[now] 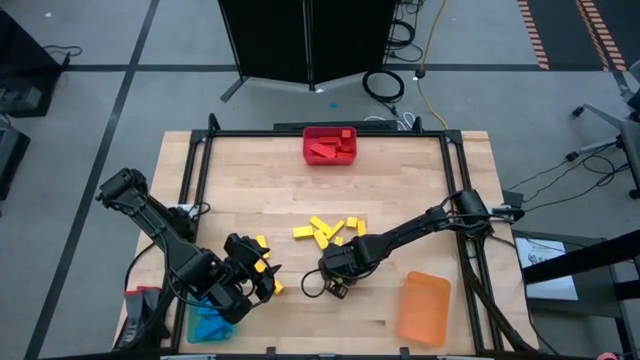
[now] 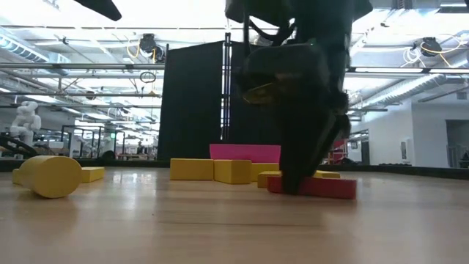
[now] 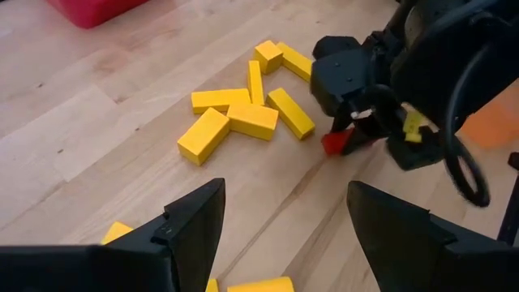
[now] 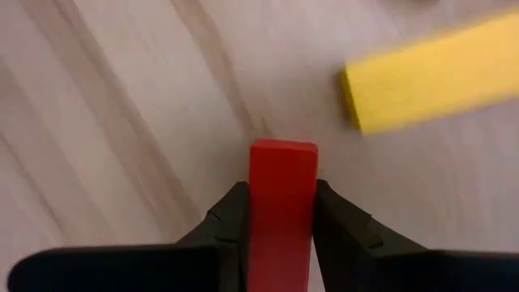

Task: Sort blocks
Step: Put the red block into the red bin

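A red block (image 4: 282,162) lies flat on the wooden table, near a cluster of several yellow blocks (image 1: 330,232). My right gripper (image 4: 282,195) stands over it, pointing down, shut on it. My left gripper (image 3: 284,235) hovers open near the table's near-left part (image 1: 262,272), nothing between its fingers. A few loose yellow blocks (image 3: 117,233) lie by it. More red blocks sit in the red bin (image 1: 330,145) at the far edge. My right gripper pinches the red block's two long sides (image 4: 282,212) between its two fingers, close to one end. The fingers come from above, steeply down, and the block's other end (image 4: 282,150) juts out beyond them. The block (image 2: 326,188) lies flat on the table.
A blue bin (image 1: 210,322) stands at the near-left corner and an orange bin (image 1: 423,308) at the near right. A yellow round-looking piece (image 2: 50,176) lies close to the low camera. Bare wood lies between the yellow cluster and the red bin.
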Tool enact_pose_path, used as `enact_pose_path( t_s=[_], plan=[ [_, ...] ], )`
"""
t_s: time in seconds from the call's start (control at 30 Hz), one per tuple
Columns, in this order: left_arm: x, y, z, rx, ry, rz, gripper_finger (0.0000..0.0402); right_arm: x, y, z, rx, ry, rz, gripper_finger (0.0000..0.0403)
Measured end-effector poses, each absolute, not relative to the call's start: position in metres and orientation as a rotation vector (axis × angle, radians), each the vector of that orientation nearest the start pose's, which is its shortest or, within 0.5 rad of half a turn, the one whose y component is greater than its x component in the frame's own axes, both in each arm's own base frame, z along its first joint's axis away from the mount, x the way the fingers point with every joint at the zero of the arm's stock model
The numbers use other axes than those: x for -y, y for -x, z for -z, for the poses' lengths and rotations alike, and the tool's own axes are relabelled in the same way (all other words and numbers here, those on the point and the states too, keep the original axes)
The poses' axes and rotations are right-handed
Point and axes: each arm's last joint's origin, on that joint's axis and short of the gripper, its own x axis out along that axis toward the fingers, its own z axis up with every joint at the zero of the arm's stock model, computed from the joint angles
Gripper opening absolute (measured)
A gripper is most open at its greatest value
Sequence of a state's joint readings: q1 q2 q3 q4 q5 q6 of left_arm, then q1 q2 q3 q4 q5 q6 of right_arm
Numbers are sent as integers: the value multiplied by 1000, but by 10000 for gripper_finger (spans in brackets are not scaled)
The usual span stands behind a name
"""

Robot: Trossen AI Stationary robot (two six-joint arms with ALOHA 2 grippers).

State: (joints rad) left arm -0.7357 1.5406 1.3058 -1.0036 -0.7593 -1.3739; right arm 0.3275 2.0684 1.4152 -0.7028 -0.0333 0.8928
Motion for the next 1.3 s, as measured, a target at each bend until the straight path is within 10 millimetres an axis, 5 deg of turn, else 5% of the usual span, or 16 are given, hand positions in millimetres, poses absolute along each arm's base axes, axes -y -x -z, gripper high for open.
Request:
enact_pose_path(
  t_s=[0.2, 0.47, 0.67, 0.87, 1.07, 1.3],
  plan=[
    [182, -231, -285, -670, 437, -580, 264, -102, -369, -199, -1261, -567, 237, 80],
    [181, -231, -285, -648, 434, -590, 264, 2, -368, -240, -1097, -500, 330, 80],
    [181, -231, -285, -644, 438, -593, 264, 106, -359, -238, -1002, -573, 531, 80],
    [180, -233, -285, -637, 438, -602, 264, 183, -338, -243, -840, -640, 693, 80],
    [172, -238, -286, -611, 438, -640, 264, 223, -326, -245, -712, -696, 724, 80],
    [162, -244, -286, -610, 441, -676, 264, 237, -330, -220, -748, -730, 728, 80]
  ],
)
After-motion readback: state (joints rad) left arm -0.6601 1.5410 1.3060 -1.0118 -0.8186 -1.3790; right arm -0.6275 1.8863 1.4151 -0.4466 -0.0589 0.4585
